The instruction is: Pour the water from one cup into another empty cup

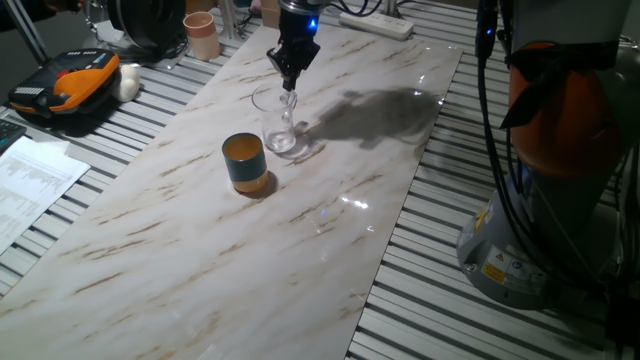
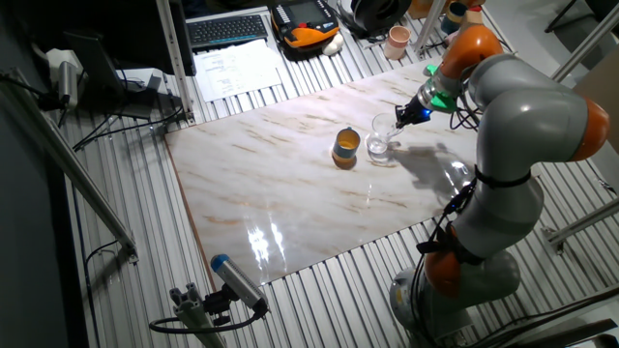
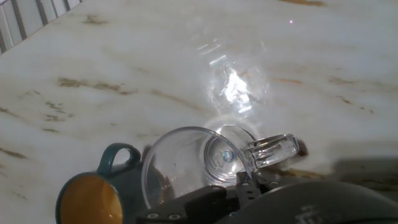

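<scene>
1. Pincer [image 1: 289, 88] — dark, narrow-fingered, hanging from the grey and orange arm [image 2: 522, 106] — pinches the rim of the glass cup [image 1: 281, 125].
2. That glass cup is clear and thick-based, with a handle visible in the hand view; it stands on or just above the counter [image 1: 200, 250], slightly tilted, just beside the teal cup [image 1: 244, 163].
3. Water inside it cannot be made out.
4. Short and cylindrical, the teal cup is dark blue-green outside and orange inside, handled and upright; nothing is visible in it.
5. Glossy marble-patterned board forms the counter — pale with brown veins.
6. A pinkish-beige cup [image 1: 202, 36] stands well apart, at the far edge.
</scene>
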`<state>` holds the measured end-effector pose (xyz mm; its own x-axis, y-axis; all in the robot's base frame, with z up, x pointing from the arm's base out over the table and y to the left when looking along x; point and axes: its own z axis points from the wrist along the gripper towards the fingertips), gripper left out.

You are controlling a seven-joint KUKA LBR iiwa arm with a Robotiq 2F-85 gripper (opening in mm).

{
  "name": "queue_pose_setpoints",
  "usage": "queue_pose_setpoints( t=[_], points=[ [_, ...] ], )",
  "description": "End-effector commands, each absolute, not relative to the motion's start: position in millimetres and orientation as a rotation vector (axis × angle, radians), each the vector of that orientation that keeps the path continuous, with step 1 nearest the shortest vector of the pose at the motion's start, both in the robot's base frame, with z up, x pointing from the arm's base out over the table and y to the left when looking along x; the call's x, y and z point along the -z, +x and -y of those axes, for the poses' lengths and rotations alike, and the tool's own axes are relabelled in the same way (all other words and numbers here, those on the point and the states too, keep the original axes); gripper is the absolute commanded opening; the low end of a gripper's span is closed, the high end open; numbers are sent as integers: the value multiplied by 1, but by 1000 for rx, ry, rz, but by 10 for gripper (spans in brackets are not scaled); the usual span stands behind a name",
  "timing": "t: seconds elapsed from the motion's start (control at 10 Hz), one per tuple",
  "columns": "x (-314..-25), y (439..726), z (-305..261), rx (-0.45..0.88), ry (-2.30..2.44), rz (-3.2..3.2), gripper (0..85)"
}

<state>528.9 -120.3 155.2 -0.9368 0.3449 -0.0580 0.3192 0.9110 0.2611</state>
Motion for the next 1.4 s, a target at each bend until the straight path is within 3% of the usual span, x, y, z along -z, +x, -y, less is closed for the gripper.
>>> queue_pose_setpoints(
  t=[0.0,0.1,0.5,0.6,1.0,1.3],
  points=[
    [-155,529,120,-383,525,-2966,0],
    [-154,529,120,-385,529,-2964,170],
    [-152,530,121,-387,534,-2956,170],
    [-156,530,122,-387,538,-2956,340],
    [-169,532,121,-377,545,-2965,340],
    [-205,544,108,-310,571,-3006,340]
  ],
)
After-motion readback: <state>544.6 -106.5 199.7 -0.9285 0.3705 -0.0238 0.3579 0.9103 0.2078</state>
